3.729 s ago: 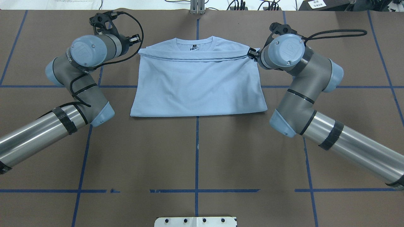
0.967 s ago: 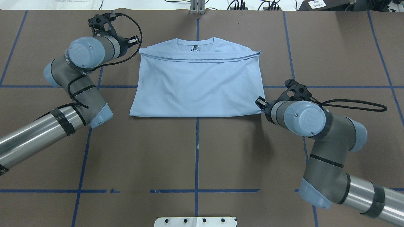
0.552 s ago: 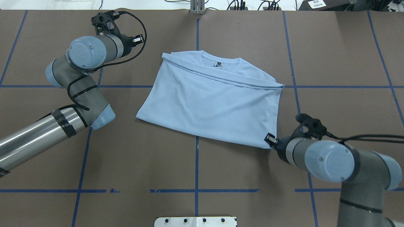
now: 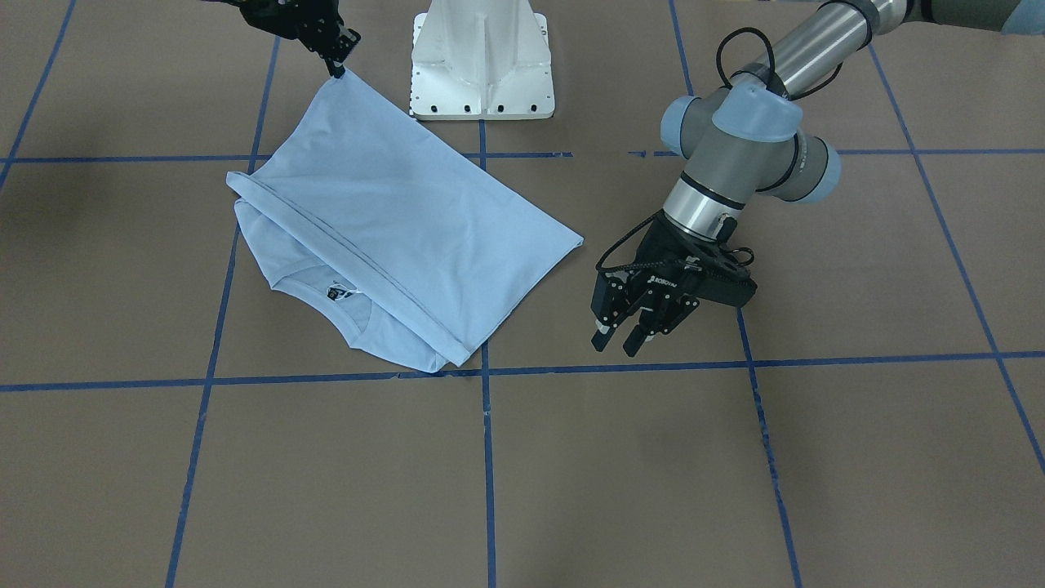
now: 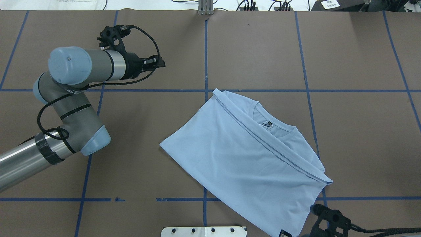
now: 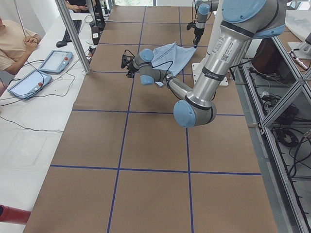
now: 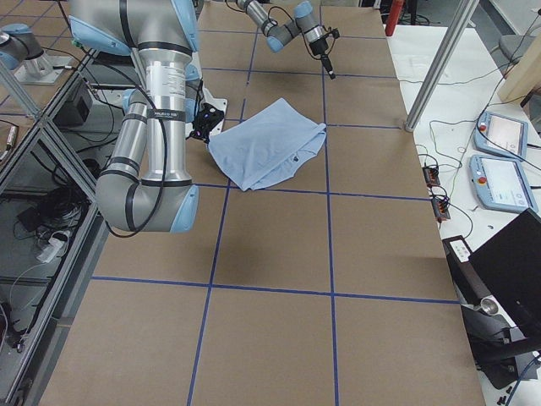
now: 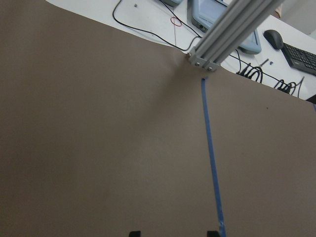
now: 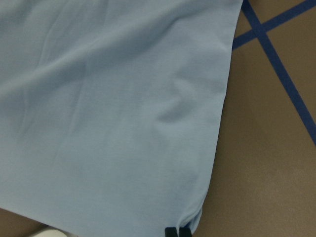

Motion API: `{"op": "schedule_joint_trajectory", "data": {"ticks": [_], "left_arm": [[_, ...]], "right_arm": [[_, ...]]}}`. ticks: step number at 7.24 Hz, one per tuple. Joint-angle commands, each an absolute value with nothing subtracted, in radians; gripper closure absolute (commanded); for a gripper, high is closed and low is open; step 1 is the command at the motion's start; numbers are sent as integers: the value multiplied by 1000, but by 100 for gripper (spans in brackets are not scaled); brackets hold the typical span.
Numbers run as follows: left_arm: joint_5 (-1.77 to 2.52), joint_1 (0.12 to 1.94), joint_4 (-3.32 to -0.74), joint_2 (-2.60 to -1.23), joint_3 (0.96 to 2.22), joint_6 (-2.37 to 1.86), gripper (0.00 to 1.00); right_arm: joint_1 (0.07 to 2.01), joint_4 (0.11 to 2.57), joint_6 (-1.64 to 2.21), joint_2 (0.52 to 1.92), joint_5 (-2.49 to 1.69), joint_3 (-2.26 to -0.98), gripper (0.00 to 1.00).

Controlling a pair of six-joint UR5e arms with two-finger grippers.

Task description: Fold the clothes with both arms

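Note:
The light blue T-shirt (image 5: 243, 158) lies folded and skewed on the brown table, its collar and neck tag (image 5: 267, 124) facing the far right. Close to the robot's base, my right gripper (image 4: 336, 64) is shut on the shirt's near hem corner. The right wrist view has its fingertips (image 9: 171, 231) pinched on the cloth edge of the shirt (image 9: 108, 113). Well left of the shirt, my left gripper (image 5: 160, 62) hovers over bare table. It is open with nothing between its fingers (image 8: 134, 233). From the front, the left gripper (image 4: 614, 346) stands apart from the shirt (image 4: 392, 237).
The white pedestal base (image 4: 482, 65) sits right beside the held corner. Blue tape lines (image 5: 205, 49) grid the table. An aluminium post (image 8: 232, 29) stands at the far edge. Beyond it, a side bench holds tablets (image 6: 56, 60), and a person sits there.
The right gripper left the shirt's shoulder, took the near right hem corner and dragged it toward the base, turning the shirt. The left gripper rose a little and shifted slightly right.

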State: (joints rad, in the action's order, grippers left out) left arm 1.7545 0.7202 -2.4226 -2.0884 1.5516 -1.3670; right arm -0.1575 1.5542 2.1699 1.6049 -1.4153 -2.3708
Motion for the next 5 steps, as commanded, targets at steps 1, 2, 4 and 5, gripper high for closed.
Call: {"op": "schedule_joint_trajectory", "data": {"ticks": [1,2,4,5], "left_arm": [[1789,630,-2425,-2047,1656,-1547,0],[1767,600,-2424,-2028,1684,-1612,0],[1790,499,-2174,-2039,1776,-1729,7],[1764,468,-2063,-2037,1792,-1730,8]], "right_arm": [[-136,1563,2171,1602,-1304,-2367,0],[-36,1557,2155,1570,-1304,-2365,0],[169,1555,2050,1458,-1334,-2352,0],[263,1554,1948,1404,-1360,-2294,0]]}}
